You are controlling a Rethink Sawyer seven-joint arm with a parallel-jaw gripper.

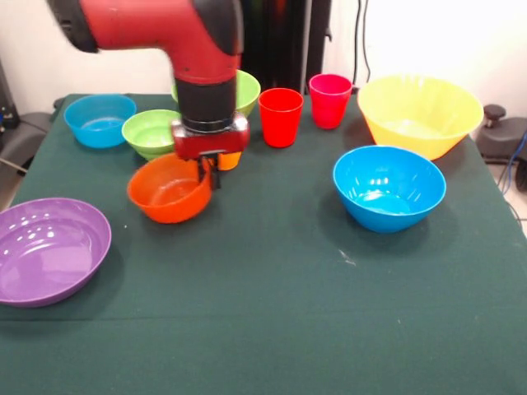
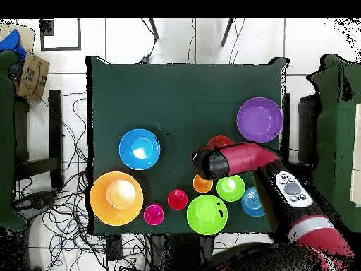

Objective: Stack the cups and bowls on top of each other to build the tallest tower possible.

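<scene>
Purple bowl (image 1: 51, 249): nearest, left edge, unused.
Gripper (image 1: 209, 171): lowered at orange bowl (image 1: 169, 189) rim; fingers closed.
Yellow-orange cup (image 1: 229, 160): mostly hidden behind wrist.
Red cup (image 1: 281, 117), pink cup (image 1: 329, 100): upright, far side.
Tower: none stacked yet.
Risk: orange bowl could be tipped or pushed if rim is caught off-centre; small green bowl (image 1: 152, 132) just behind may be knocked.

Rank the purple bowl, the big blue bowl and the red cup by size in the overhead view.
1. Purple bowl
2. Big blue bowl, only slightly smaller across
3. Red cup, clearly smallest
</scene>
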